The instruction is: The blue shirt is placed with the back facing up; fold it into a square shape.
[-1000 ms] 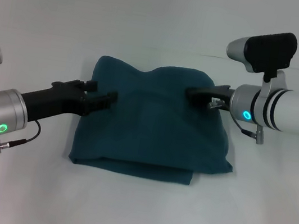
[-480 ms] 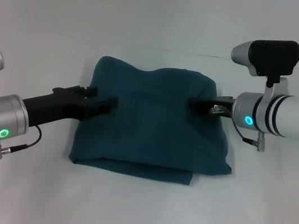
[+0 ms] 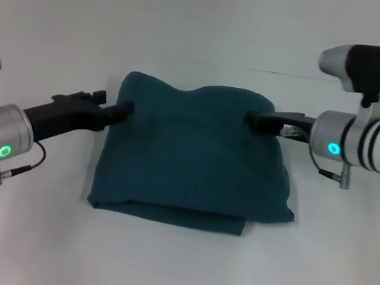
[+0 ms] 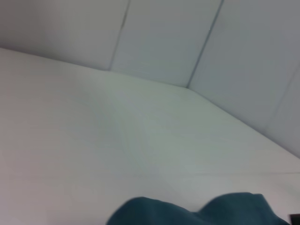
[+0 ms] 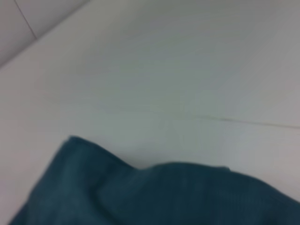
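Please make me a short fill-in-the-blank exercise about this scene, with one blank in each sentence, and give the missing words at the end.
1. The dark teal-blue fleecy shirt lies folded on a table whose colour is ____.
2. The left gripper is at the shirt's ____ edge.
3. The right gripper is over the shirt's far ____ corner.
4. On the left metal wrist a small light glows ____.

Missing words: white; left; right; green
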